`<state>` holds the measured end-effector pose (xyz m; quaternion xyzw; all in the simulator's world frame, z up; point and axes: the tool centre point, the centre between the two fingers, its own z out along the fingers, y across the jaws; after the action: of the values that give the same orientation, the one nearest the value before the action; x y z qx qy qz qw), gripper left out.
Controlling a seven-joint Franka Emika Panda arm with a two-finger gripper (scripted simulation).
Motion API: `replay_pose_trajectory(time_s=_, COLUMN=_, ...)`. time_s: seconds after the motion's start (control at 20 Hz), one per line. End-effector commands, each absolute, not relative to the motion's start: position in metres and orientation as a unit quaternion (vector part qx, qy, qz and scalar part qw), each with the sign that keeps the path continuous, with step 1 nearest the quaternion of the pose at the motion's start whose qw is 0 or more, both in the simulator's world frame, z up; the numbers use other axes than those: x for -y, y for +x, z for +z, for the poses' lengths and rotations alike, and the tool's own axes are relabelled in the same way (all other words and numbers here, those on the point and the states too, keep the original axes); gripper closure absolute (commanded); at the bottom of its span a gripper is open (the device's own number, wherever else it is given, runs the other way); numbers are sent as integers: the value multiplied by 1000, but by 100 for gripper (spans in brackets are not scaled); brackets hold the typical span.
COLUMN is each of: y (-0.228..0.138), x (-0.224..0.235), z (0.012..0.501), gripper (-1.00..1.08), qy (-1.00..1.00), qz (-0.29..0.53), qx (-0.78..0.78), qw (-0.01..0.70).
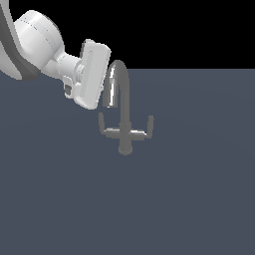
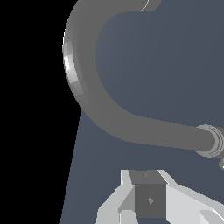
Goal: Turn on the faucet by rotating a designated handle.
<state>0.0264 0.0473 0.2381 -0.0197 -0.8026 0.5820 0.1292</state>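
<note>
Hovering beside faucet (image 1: pixel 123 107) spout, above handle (image 1: pixel 103 127): gripper (image 1: pixel 107 99), opening hidden, apparently holding nothing.

The faucet (image 1: pixel 123 107) looks like grey metal with a smooth, satin finish; in the wrist view a soft pale sheen runs along the outer curve of its arched spout (image 2: pixel 83 83), while the rest stays dull and even. Its two side levers (image 1: pixel 144 128) carry the same mid-grey, matt look in the exterior view, with no texture to be made out at this size. The arm (image 1: pixel 37 42) and its hand casing (image 1: pixel 92 73) appear as smooth white plastic, lightly glossy, with darker grey insets. The bench (image 1: pixel 189 199) is a flat, matt slate-blue surface, uniform and free of grain right out to its edges.
</note>
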Motion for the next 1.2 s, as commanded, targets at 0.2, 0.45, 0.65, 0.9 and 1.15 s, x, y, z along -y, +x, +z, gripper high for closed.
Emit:
replay_pose_trajectory(time_s=0.2, y=36, x=-58, z=207, gripper=108, qy=68, qz=592, qx=783, qw=178)
replay_pose_trajectory(time_s=0.45, y=41, x=-66, z=182, gripper=108, qy=131, qz=596, qx=762, qw=216)
replay_pose_trajectory(time_s=0.65, y=43, x=-72, z=163, gripper=108, qy=175, qz=597, qx=744, qw=244)
replay_pose_trajectory(time_s=0.9, y=45, x=-77, z=146, gripper=108, qy=215, qz=596, qx=725, qw=271)
replay_pose_trajectory(time_s=1.15, y=45, x=-81, z=135, gripper=108, qy=239, qz=595, qx=712, qw=288)
